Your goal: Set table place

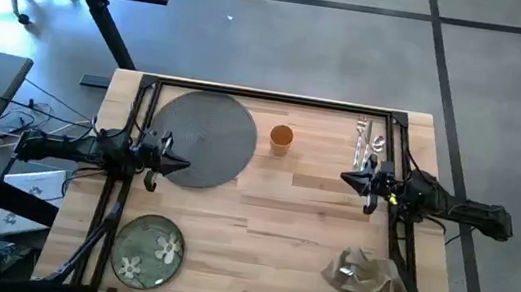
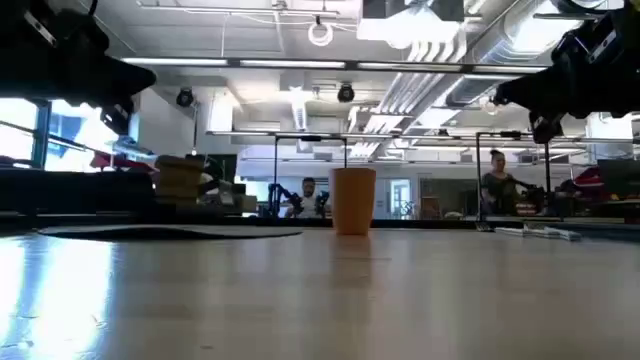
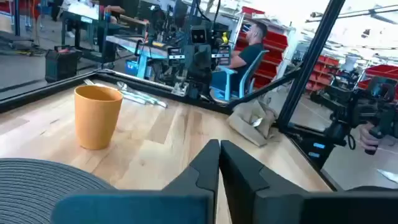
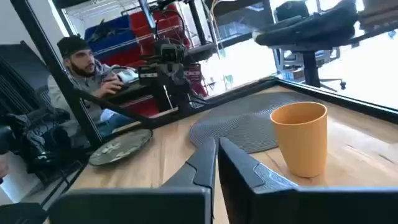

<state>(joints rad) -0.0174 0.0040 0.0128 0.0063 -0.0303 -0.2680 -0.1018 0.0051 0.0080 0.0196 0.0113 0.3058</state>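
High view has my left gripper (image 1: 180,166) over the placemat's (image 1: 203,138) near edge and my right gripper (image 1: 348,180) just short of the cutlery (image 1: 369,145), both with fingers pressed together and empty. Nothing is laid yet: mat at the table's (image 1: 280,229) far left, cup (image 1: 280,140) beside it, plate (image 1: 148,248) at the near left corner, napkin (image 1: 364,277) crumpled near right. I reckon the plate is heavy, slick and breakable, so pinch its raised rim. Mat looks floppy, better dragged by its edge. Cup is light, take it by the wall. Cutlery lies flat and slippery, so mid-handle; napkin is soft, grab a fold.
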